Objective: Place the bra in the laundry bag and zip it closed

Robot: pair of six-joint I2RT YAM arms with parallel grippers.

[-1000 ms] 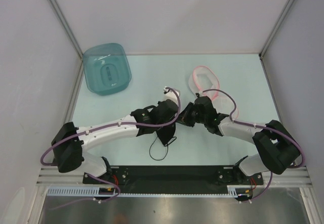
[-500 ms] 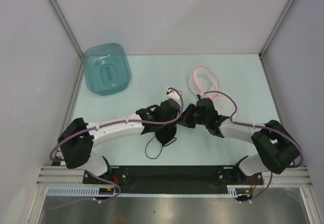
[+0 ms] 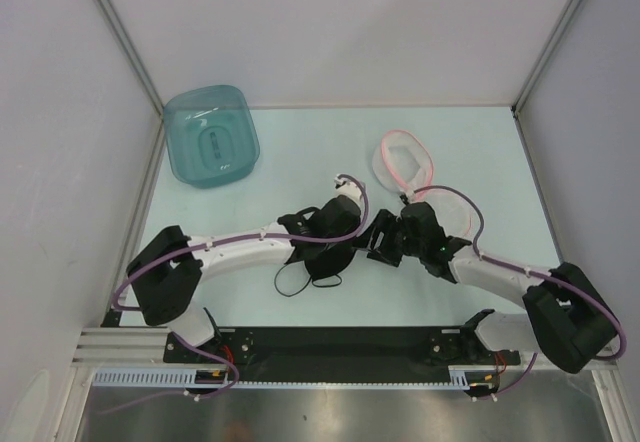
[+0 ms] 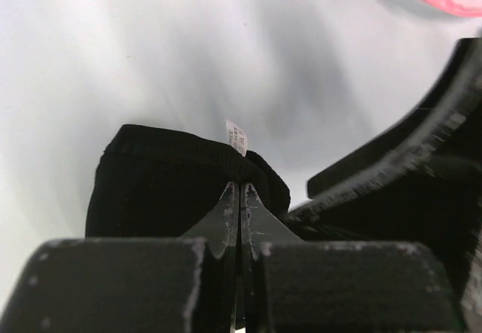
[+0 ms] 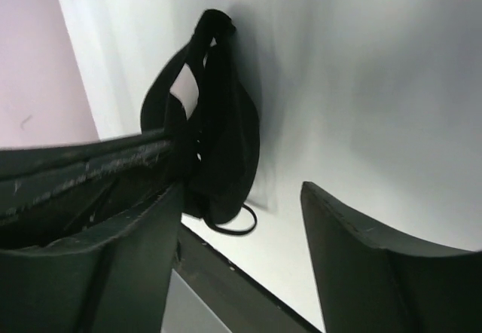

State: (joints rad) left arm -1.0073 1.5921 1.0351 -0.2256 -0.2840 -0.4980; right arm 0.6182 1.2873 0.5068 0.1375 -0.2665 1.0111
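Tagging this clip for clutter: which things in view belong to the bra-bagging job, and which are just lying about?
Part of the job:
bra, pinched in the left gripper
laundry bag, beyond both grippers
right gripper, open beside the bra

Just lying about:
teal tub, at the table far-left corner

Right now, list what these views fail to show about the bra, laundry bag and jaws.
1. Bra cups: top external, the left jaws and wrist partly cover them; only part of a cup and two strap loops show.
2. Laundry bag zipper pull: top external, too small; left wrist cuts the bag at its top edge.
3. Bra label print: left wrist, too small.
4. Whether the open right jaws touch the bra: black on black in each view.
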